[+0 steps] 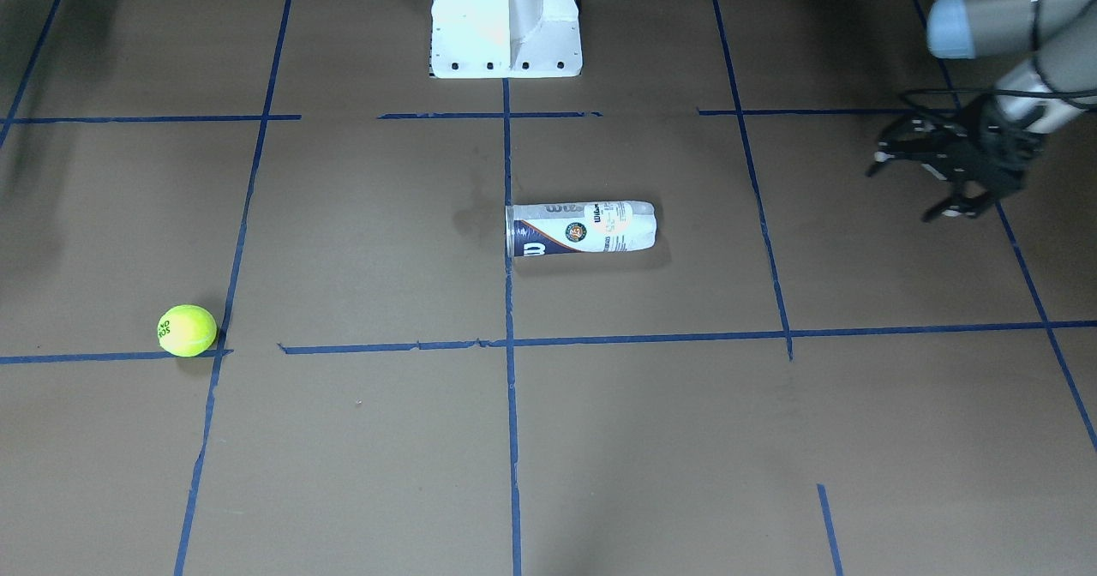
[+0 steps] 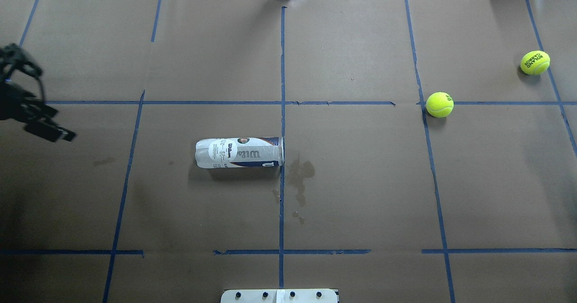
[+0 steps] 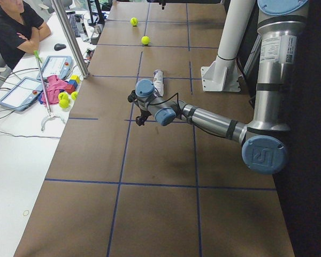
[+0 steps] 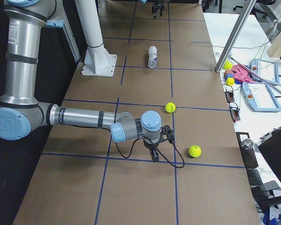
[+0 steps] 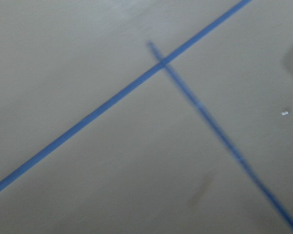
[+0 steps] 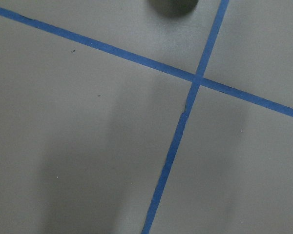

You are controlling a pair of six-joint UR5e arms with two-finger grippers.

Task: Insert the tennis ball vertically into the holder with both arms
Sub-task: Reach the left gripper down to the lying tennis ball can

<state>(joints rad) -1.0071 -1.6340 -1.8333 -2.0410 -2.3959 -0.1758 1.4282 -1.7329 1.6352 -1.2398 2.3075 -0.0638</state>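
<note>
On the table — two tennis balls; one holder; one white pedestal; two arms.

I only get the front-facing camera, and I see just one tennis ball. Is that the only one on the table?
Observer: No. A second tennis ball lies farther toward the robot's right, outside your picture.
Operator: And where's the other robot arm? I only see one!
Observer: The right arm reaches low over the table, and the right gripper hangs near both balls. It is open.
Operator: Is anybody watching?
Observer: Yes, a person in a black shirt sits at the white desk beside the table.
</note>
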